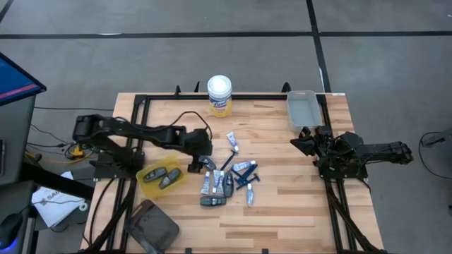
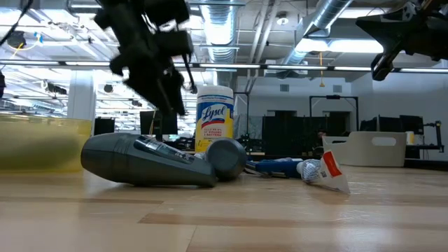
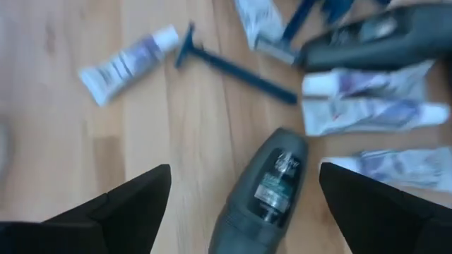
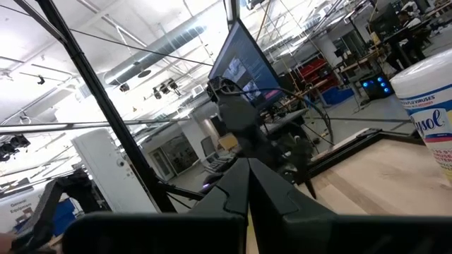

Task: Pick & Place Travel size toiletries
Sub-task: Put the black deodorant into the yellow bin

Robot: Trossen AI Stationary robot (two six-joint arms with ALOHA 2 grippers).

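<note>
Toiletries pile [image 1: 227, 180] lies mid-counter [image 1: 282, 219]. Yellow tray [image 1: 161, 180] just left of it, w/ two sticks in it. Canister [image 1: 219, 95] behind pile at far edge; bin [image 1: 302, 111] at far right. Left pincer [image 1: 200, 164] between tray & pile.

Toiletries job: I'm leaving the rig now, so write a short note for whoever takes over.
Left end effector: open, hovering over a dark grey stick at the pile's edge, holding nothing.
Right end effector: shut, empty, waiting at the table's right side by the grey bin.
Done: two grey sticks lie in the yellow tray.
Left: the tubes, razors and remaining sticks mid-table. The Lysol canister is not part of the job.
</note>
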